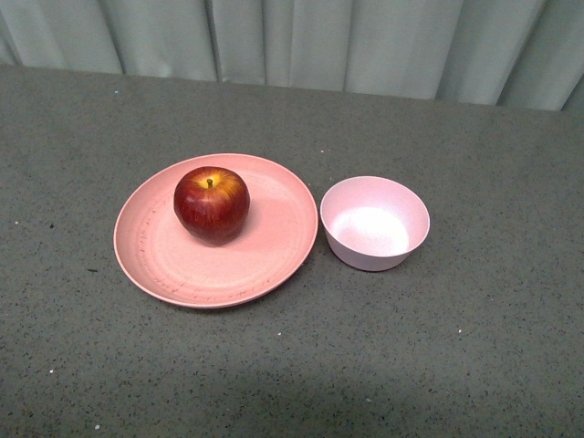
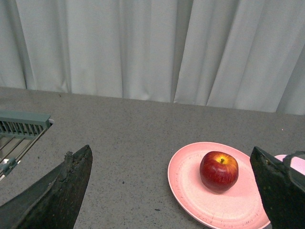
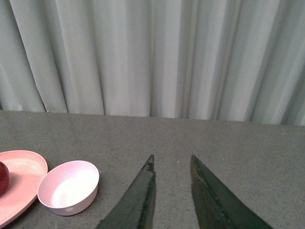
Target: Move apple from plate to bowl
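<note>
Jaws of the left gripper (image 2: pixel 170 149) are standing wide apart, one dark finger (image 2: pixel 66 183) showing at each edge of the left wrist view, with the table (image 1: pixel 456 347) and part of the plate (image 1: pixel 182 265) showing between them. Jaws of the right gripper (image 3: pixel 172 157) are standing at a narrow gap, tips apart, gripping no object and hanging over bare table surface.

The apple (image 1: pixel 212 203) is sitting on the plate, stem up, toward the plate's far side in the front view. The bowl (image 1: pixel 360 257) is standing upright just beside the plate, on the robot's right; the two rims are lying very close, and contact cannot be confirmed. The bowl's whitish inside is facing up.

In the front view neither arm is showing. A pale pleated curtain (image 1: pixel 365 46) is hanging behind the table's far edge. A grey slatted fixture (image 2: pixel 24 124) is showing at the edge of the left wrist view, well apart from the plate.
</note>
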Controlling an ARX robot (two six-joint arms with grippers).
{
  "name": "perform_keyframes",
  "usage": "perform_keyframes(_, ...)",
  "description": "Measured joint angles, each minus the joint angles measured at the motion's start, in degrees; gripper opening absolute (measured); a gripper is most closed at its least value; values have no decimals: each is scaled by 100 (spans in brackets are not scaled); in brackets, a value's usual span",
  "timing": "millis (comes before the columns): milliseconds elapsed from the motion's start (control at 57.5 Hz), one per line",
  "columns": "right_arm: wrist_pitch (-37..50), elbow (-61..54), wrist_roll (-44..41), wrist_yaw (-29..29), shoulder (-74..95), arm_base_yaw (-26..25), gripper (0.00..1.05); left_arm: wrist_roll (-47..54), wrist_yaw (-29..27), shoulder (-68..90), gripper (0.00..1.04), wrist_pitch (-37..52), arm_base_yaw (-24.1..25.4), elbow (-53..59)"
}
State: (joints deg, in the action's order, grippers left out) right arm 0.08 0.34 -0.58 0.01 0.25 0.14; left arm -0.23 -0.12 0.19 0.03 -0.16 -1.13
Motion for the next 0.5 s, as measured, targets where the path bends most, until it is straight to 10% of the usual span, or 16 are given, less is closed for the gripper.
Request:
perform_keyframes(330,0,0,0,0,0,0,95,-37,-197,79,98,-179,-57,-46)
perform_keyframes(504,-4,0,7,2,0,0,95,-354,-483,1930,98,282,-177,-267)
